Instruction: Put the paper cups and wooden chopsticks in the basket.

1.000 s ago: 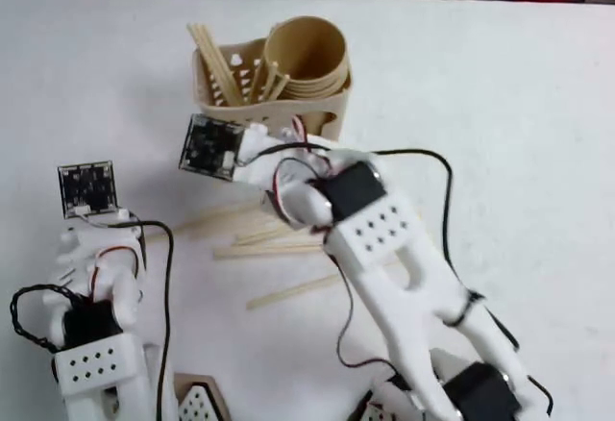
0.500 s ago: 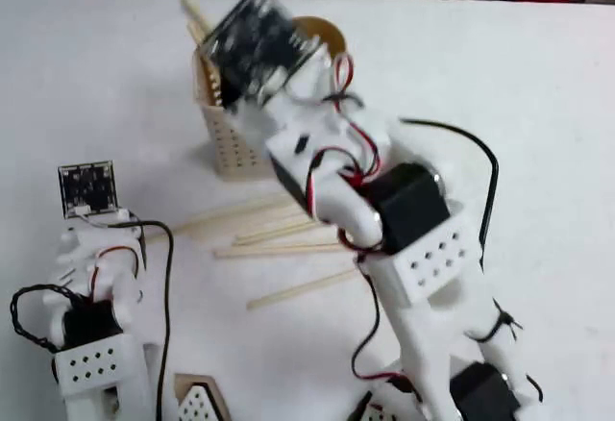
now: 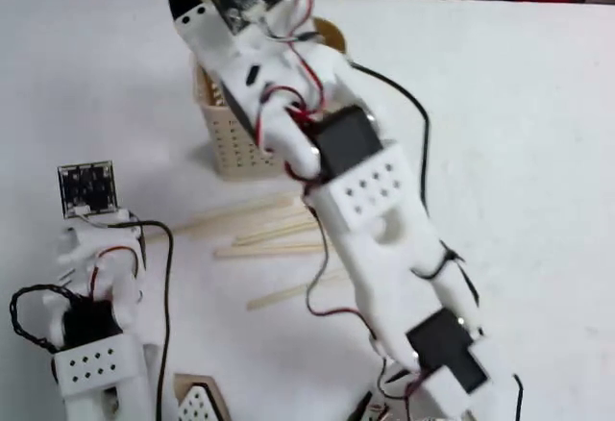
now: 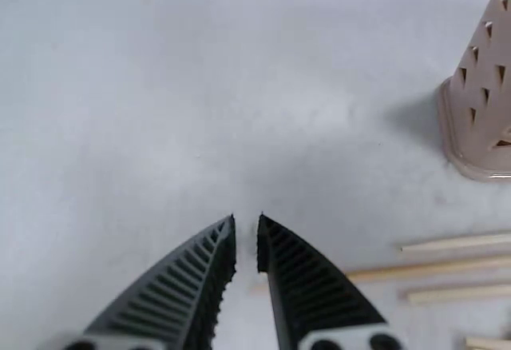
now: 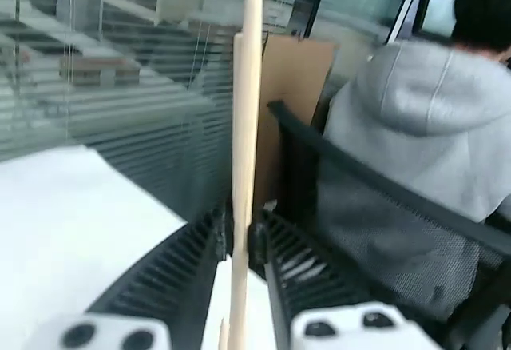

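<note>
Wooden chopstick [image 5: 246, 110]: upright between the jaws of the right gripper [image 5: 239, 234], which are clamped tight on it; its upper end rises well above the fingertips.
Right arm [image 3: 370, 210]: stretched across the table [image 3: 519, 104], with its wrist above the basket.
Basket [image 3: 231, 147]: tan and perforated, at the far side of the table; the right arm hides most of it, leaving the near left wall bare.
Paper cups [image 3: 333, 32]: a sliver of rim shows beside the arm's wiring; how many, I cannot tell.
Loose chopsticks [image 3: 255, 234]: several lie flat on the table just in front of the basket, partly under the right arm.
Left gripper [image 4: 246, 234]: over bare table, jaws almost together with a thin slit between them, holding nothing; the basket's corner and the loose chopsticks lie off to one side, apart from it.
Left arm [image 3: 91, 286]: at the near edge, well apart from the basket.
</note>
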`<state>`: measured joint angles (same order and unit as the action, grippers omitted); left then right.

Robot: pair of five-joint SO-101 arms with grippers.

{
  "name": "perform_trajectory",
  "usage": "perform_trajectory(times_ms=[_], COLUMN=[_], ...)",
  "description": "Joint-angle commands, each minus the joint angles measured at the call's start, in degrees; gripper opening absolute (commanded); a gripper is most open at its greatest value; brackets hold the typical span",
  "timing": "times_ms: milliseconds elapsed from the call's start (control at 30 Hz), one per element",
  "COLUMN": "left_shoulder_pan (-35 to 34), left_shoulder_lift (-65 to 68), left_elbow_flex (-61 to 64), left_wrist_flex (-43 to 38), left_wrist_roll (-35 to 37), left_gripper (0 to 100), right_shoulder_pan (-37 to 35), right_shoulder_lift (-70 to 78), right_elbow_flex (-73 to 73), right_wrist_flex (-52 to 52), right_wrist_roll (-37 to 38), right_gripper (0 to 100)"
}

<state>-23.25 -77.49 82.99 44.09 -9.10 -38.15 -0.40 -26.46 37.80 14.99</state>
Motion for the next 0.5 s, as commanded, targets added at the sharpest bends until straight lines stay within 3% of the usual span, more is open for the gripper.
perform_trajectory(times_ms=[0, 233, 467], left_shoulder_pan=[-0.2, -0.2, -0.2], left_shoulder_lift=[-1.0, -1.0, -1.0], left_elbow_flex=[-0.4, -0.4, 0.0], left_wrist_flex=[-1.6, -1.6, -2.9], left_wrist_roll=[-0.4, -0.4, -0.4], left_gripper=[7, 7, 7], right_shoulder_pan=[0.5, 2.9, 2.6], right_shoulder_lift=[2.7, 9.1, 8.4], right_elbow_flex=[-2.3, -2.3, -2.5], right_wrist_flex=[-1.3, 0.6, 6.9], right_wrist_roll=[-0.4, -0.5, -0.5], right_gripper=[1.8, 2.2, 14.5])
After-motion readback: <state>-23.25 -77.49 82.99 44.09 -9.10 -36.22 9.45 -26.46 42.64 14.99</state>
